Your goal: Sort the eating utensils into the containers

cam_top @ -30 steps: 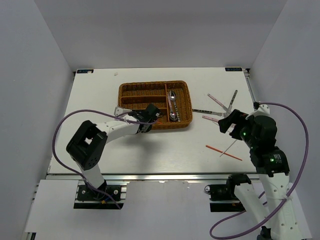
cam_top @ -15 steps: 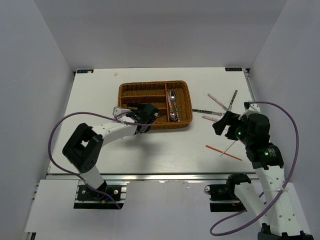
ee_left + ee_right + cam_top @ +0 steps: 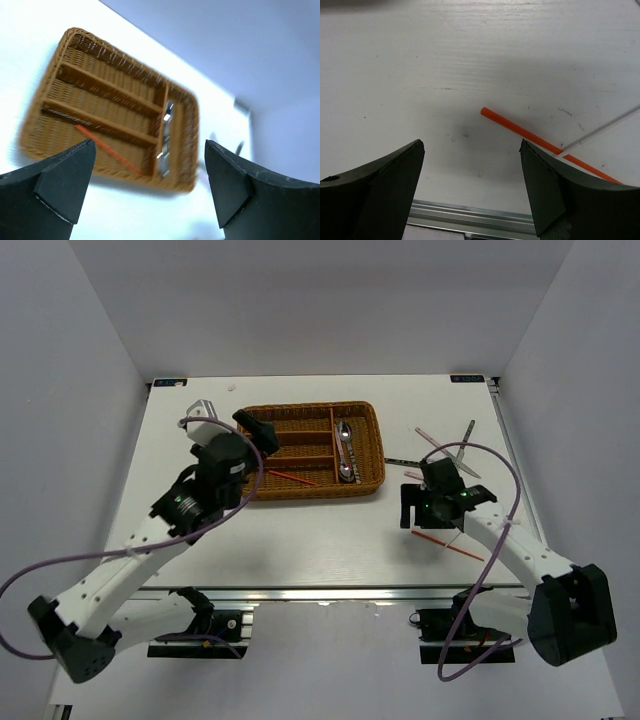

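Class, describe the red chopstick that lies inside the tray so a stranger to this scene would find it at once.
Start at the rectangular brown woven wicker tray in the middle of the white table. In its long compartment nearest the arms lies a thin red chopstick, slightly slanted. The other red chopstick lies outside on the table, and the shiny metal spoons fill the crosswise compartment.

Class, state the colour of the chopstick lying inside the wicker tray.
Orange-red chopstick; the left wrist view shows it best.
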Available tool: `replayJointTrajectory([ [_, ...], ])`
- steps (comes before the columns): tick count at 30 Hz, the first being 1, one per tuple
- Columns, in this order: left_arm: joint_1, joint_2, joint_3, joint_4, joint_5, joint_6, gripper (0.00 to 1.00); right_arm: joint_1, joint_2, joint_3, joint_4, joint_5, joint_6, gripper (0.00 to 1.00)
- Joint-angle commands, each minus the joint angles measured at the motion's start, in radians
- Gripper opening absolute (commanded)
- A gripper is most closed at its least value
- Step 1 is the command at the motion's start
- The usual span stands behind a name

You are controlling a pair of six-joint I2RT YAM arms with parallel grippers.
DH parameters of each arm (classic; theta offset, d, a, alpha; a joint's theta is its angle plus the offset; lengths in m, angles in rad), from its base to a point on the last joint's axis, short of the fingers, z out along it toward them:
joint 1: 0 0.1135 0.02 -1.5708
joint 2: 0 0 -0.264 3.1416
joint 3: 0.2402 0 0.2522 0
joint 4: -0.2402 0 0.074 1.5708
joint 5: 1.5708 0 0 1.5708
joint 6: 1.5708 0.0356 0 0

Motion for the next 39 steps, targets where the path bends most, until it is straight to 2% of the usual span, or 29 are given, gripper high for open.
replayJointTrajectory([
  [1,-0.005,-0.083,-0.067,-0.105,0.170,0.359,0.98,0.059,0.026,0.065,0.000,0.075,-0.032,0.82],
  [2,-0.005,-0.121,-0.099,-0.082,0.229,0.441,0.98,0.065,0.033,0.070,-0.003,0.074,-0.032,0.82],
  [4,-0.005,-0.128,-0.153,-0.071,0.370,0.485,0.98,0.073,0.027,0.086,-0.035,0.138,-0.027,0.80],
  [6,-0.007,-0.092,-0.194,-0.031,0.479,0.515,0.98,0.073,-0.052,0.108,-0.050,0.183,0.075,0.82],
  [7,-0.022,-0.068,-0.202,0.039,0.525,0.540,0.98,0.072,-0.098,0.138,-0.049,0.180,0.106,0.84],
  [8,-0.039,-0.036,-0.205,0.084,0.597,0.554,0.98,0.072,-0.209,0.154,-0.043,0.180,0.153,0.84],
  [9,-0.069,0.051,-0.201,0.125,0.599,0.574,0.98,0.073,-0.267,0.174,-0.047,0.183,0.170,0.86],
  [10,-0.153,0.108,-0.146,0.167,0.585,0.638,0.98,0.072,-0.308,0.203,-0.064,0.200,0.180,0.89],
  [11,-0.190,0.171,-0.101,0.175,0.593,0.681,0.98,0.070,-0.365,0.285,-0.099,0.223,0.187,0.89],
  [12,-0.223,0.304,-0.055,0.184,0.611,0.730,0.98,0.070,-0.376,0.338,-0.204,0.255,0.200,0.89],
  [14,-0.275,0.435,0.093,0.192,0.653,0.862,0.97,0.072,-0.399,0.462,-0.300,0.318,0.207,0.89],
  [15,-0.281,0.492,0.129,0.208,0.777,0.914,0.96,0.070,-0.414,0.493,-0.366,0.330,0.212,0.89],
  [16,-0.284,0.589,0.184,0.248,0.830,1.002,0.93,0.072,-0.452,0.519,-0.385,0.332,0.211,0.89],
  [18,-0.284,0.676,0.242,0.281,0.968,1.064,0.91,0.070,-0.493,0.589,-0.431,0.332,0.201,0.89],
  [21,-0.290,0.829,0.388,0.249,1.146,1.175,0.84,0.070,-0.537,0.666,-0.487,0.334,0.189,0.89],
  [23,-0.309,0.915,0.461,0.242,1.180,1.241,0.80,0.070,-0.537,0.682,-0.514,0.327,0.169,0.89],
  [29,-0.343,1.064,0.535,0.235,1.223,1.408,0.70,0.072,-0.548,0.653,-0.517,0.271,0.106,0.89],
  [31,-0.343,1.102,0.592,0.186,1.248,1.457,0.65,0.070,-0.551,0.656,-0.515,0.264,0.092,0.89],
  [34,-0.352,1.173,0.675,0.127,1.271,1.509,0.64,0.072,-0.549,0.665,-0.515,0.260,0.066,0.89],
  [39,-0.361,1.238,0.738,0.080,1.231,1.577,0.62,0.072,-0.560,0.666,-0.517,0.237,0.050,0.89],
])
